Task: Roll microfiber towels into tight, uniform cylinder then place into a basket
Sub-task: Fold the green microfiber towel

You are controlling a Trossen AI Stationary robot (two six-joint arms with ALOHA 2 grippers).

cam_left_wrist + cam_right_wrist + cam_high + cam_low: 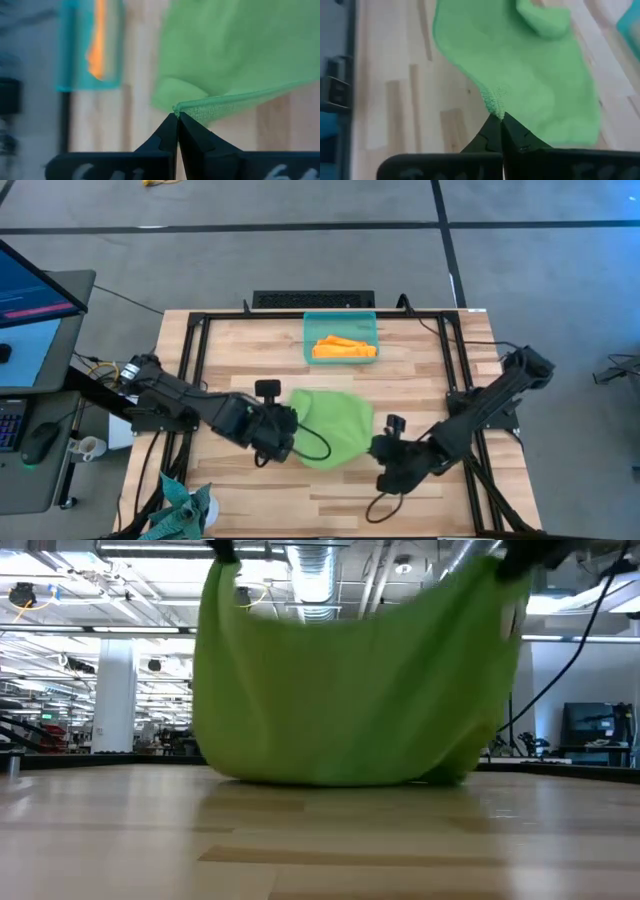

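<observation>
Lime green towel [333, 426] hung slack at mid-worktop [420, 370], long axis 9 to 3 o'clock. Pinched at opposite edges by left gripper [292, 423] and right gripper [377, 446], jaws clamped. Orange towel [343, 348] inside basket [340, 318] at 12 o'clock.

The things are carried by a desk [250, 490] of pale wooden planks, edged by a black metal frame [196, 350]. A teal plastic basket [309, 340] is set on the desk near its far edge, with an orange towel [343, 348] lying inside it, and a green towel [333, 423] is spread near the middle, where its lower edge rests on the wood while its two upper corners are held up off the surface, as seen in the low view. A dark teal cloth [185, 508] is seen at the near left corner of the desk.
</observation>
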